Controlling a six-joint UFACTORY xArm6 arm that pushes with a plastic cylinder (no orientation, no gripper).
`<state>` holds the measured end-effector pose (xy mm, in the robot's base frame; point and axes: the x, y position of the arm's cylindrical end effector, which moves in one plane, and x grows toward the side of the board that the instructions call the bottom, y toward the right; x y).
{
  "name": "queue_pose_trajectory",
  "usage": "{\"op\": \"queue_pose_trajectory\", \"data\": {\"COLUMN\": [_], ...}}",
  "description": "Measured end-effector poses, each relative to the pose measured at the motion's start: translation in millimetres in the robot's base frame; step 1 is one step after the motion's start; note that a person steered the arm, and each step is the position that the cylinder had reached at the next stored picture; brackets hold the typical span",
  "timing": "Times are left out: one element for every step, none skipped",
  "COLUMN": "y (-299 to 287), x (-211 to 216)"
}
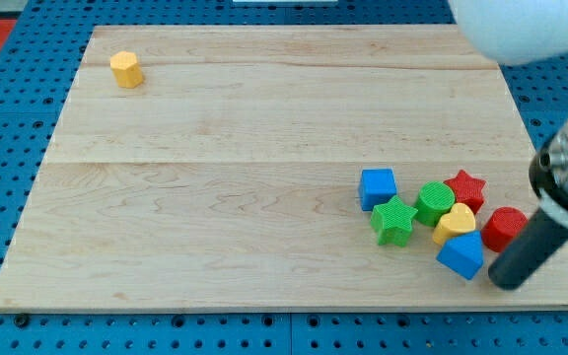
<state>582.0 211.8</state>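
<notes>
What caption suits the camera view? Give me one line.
My tip rests right of a blue block, beside a red cylinder; a yellow block sits alone top left.

Block cluster [432,212] bottom right, apparently touching; lone block [125,69] top left.

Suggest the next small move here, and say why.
Probably a short nudge toward the view's left: my tip sits just right of the blue block, below the red cylinder, at the cluster's edge, apparently touching neither.
</notes>
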Motion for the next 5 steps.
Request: {"op": "queue_pose_trajectory", "data": {"y": [-30, -54, -56, -57, -68], "x": [-39, -81, -113, -129, -121]}}
